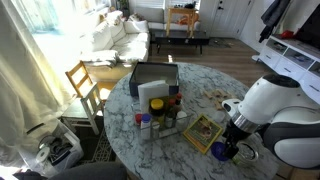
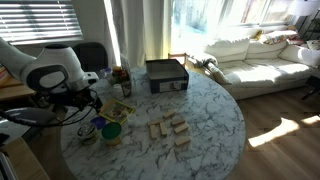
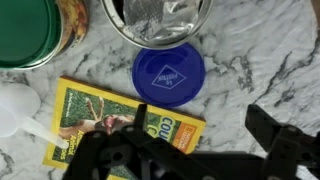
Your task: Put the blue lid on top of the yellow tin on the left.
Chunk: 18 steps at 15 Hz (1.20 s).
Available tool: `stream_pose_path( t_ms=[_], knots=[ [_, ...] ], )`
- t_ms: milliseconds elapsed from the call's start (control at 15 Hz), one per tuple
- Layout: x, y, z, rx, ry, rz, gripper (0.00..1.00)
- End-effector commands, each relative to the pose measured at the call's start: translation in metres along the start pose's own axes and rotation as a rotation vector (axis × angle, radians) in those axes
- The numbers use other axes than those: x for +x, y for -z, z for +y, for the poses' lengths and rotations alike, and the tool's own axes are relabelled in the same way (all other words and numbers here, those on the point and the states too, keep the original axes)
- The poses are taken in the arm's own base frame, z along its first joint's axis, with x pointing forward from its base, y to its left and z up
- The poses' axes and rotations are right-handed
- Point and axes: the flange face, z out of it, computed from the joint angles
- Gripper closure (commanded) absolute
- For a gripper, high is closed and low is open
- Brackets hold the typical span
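In the wrist view the blue lid (image 3: 168, 75) lies flat on the marble table, just below the open round tin (image 3: 160, 20) with a pale metallic rim and greyish inside. My gripper (image 3: 205, 135) is open and empty. It hovers over the table just short of the lid, one finger above the corner of the yellow-green book (image 3: 110, 125). In the exterior views the gripper (image 1: 236, 138) (image 2: 90, 110) hangs low over the table edge, with the lid (image 1: 221, 150) beside it. The tin is visible next to the gripper there.
A green-topped tin (image 3: 25, 30) stands beside the open tin, and a white spoon-like object (image 3: 15, 105) lies by the book. A black box (image 1: 155, 78) (image 2: 167, 73), bottles (image 1: 150, 120) and several wooden blocks (image 2: 170, 128) sit on the round marble table (image 2: 215, 120). A wooden chair (image 1: 85, 85) stands beside it.
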Motion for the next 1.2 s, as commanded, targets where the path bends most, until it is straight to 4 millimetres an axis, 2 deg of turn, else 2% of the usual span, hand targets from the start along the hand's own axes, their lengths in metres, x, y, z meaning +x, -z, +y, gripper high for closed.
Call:
stream_pose_path(
  t_ms=[0,333,533,867,1133],
  knots=[
    [0.000,0.000,0.000,0.000,0.000,-0.001,0.00],
    [0.003,-0.014,0.006,-0.021,0.020,0.000,0.00],
    [0.003,-0.029,0.012,-0.002,0.033,-0.024,0.00],
    [0.007,-0.051,0.031,0.021,0.038,-0.058,0.00],
    [0.013,-0.067,0.038,0.070,0.044,-0.068,0.00]
  ],
)
